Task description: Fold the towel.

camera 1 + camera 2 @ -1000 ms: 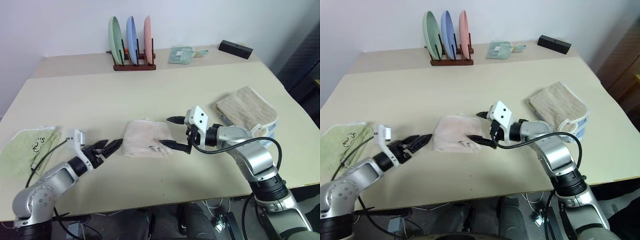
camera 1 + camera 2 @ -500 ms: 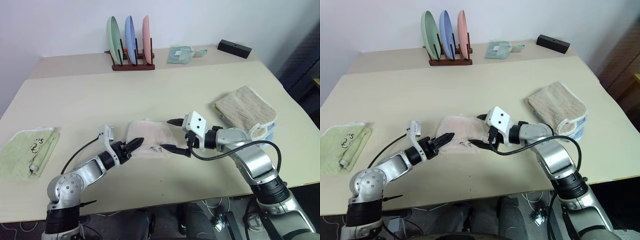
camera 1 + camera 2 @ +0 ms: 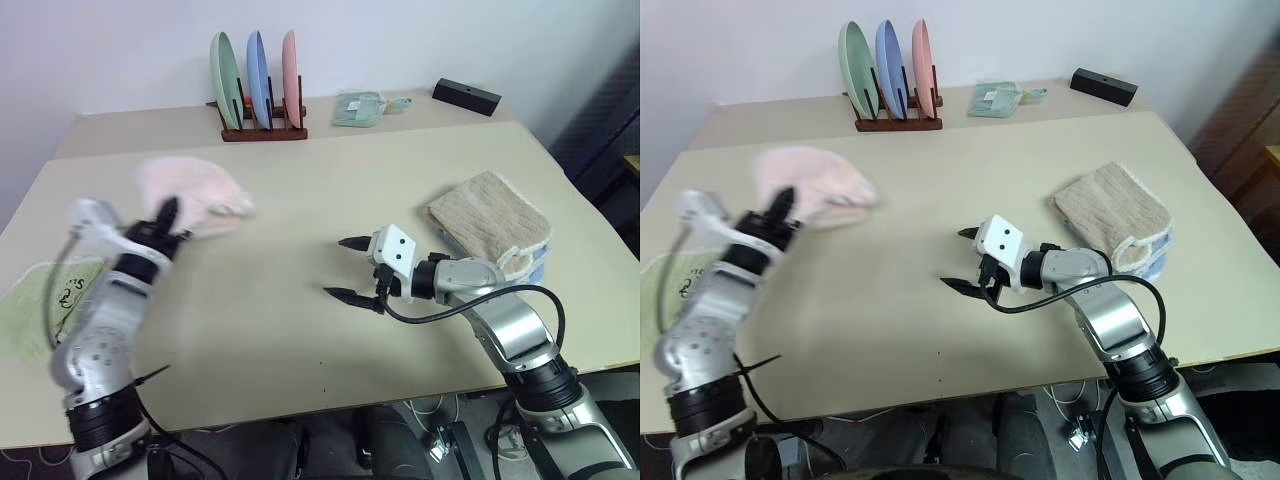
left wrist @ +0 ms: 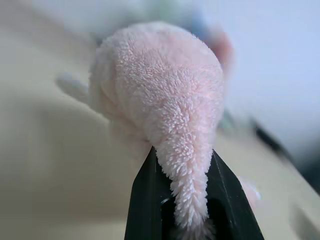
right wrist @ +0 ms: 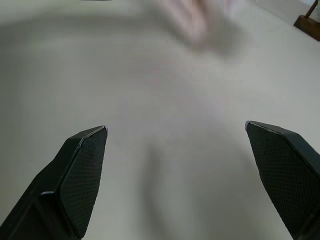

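The pale pink towel hangs bunched in the air over the left part of the table, lifted off the surface. My left gripper is shut on one end of it; in the left wrist view the towel bulges out from between the two black fingers. My right gripper hovers open just above the bare middle of the table, to the right of the towel, with nothing between its fingers.
A beige coarse towel lies at the right edge. A light green towel lies at the left edge. At the back stand a wooden rack with three plates, a small folded cloth and a black box.
My left gripper reached the pink towel at the table's middle, shut on it, then swung it up and to the left. The right gripper stayed open in place.
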You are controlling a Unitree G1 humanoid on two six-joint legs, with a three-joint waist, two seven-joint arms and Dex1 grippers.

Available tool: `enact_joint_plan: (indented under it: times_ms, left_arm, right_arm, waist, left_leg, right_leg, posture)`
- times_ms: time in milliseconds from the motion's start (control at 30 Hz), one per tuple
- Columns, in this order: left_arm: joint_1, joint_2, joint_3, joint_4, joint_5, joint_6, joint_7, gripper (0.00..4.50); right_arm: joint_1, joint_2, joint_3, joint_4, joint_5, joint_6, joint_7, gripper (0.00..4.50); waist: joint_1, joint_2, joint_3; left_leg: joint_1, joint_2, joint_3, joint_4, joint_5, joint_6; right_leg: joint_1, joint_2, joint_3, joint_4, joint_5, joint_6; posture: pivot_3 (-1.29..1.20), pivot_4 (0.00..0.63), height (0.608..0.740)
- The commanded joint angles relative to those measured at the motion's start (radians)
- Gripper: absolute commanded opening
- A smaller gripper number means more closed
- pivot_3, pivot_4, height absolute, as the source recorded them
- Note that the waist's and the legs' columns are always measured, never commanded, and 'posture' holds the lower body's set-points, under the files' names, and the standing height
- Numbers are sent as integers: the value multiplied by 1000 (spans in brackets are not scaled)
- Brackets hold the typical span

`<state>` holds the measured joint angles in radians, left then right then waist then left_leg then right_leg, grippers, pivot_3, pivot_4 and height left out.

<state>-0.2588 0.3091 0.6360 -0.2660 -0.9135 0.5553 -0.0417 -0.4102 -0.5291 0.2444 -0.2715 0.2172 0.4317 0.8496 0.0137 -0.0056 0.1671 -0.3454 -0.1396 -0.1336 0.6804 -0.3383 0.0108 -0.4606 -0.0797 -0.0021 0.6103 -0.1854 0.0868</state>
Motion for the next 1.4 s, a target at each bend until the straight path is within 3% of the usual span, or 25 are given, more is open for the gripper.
enact_joint_plan:
  times_ms: [33,133,367,467,700,867,1067,1300,1400]
  left_arm:
    - [26,15,140,-3,-34,-79,68,28]
    - [101,-10,246,-6,-99,-104,139,28]
    - [291,-115,252,-64,-141,-140,166,28]
    - [292,-143,272,-41,-188,-183,168,1023]
    - [344,-114,273,-53,-254,-198,140,4452]
    - [388,-83,346,-56,-293,-267,148,4452]
    - [427,92,323,-99,-172,-282,100,4452]
    - [385,268,-58,-255,-2,-143,-39,4452]
    - [351,323,-276,-247,166,-131,-130,4452]
  right_arm:
    - [-11,1,-14,-12,2,-31,6,4500]
    - [-20,9,-4,10,-4,-49,13,4500]
    - [-28,9,-1,45,-16,-83,25,4500]
    - [-25,7,2,49,-23,-92,30,4500]
    - [-25,6,-5,61,-31,-101,41,4500]
    - [-32,5,-2,84,-35,-114,61,4500]
    - [-59,12,5,140,-41,-143,85,4500]
    - [-74,34,-17,193,-49,-167,59,4500]
    - [-60,40,-53,187,-35,-155,23,4500]
  waist:
    - [1,0,0]
    - [1,-1,0]
    - [15,-6,0]
    - [26,-6,0]
    - [24,-6,0]
    - [25,-7,0]
    - [29,-8,1]
    - [25,-8,0]
    - [17,-7,1]
  left_leg:
    - [0,0,0,0,0,0]
    - [0,0,0,1,0,0]
    - [0,0,0,1,0,0]
    - [1,0,0,1,0,0]
    - [1,0,0,1,0,0]
    - [1,1,0,1,0,0]
    - [1,1,0,1,0,0]
    - [2,0,0,1,-1,0]
    - [2,0,1,-1,-1,0]
  right_leg:
    - [0,0,0,0,0,0]
    - [1,0,0,0,0,0]
    - [2,0,0,0,0,0]
    - [2,0,0,0,0,0]
    - [2,0,0,0,0,0]
    - [2,0,0,0,0,0]
    - [2,0,0,0,0,0]
    - [5,0,0,0,0,0]
    - [2,1,1,0,0,0]
  posture:
    - [0,150,740]
    - [0,150,740]
    - [0,150,740]
    - [0,150,740]
    - [0,150,740]
    - [0,150,740]
    - [0,150,740]
    - [0,150,740]
    - [0,150,740]
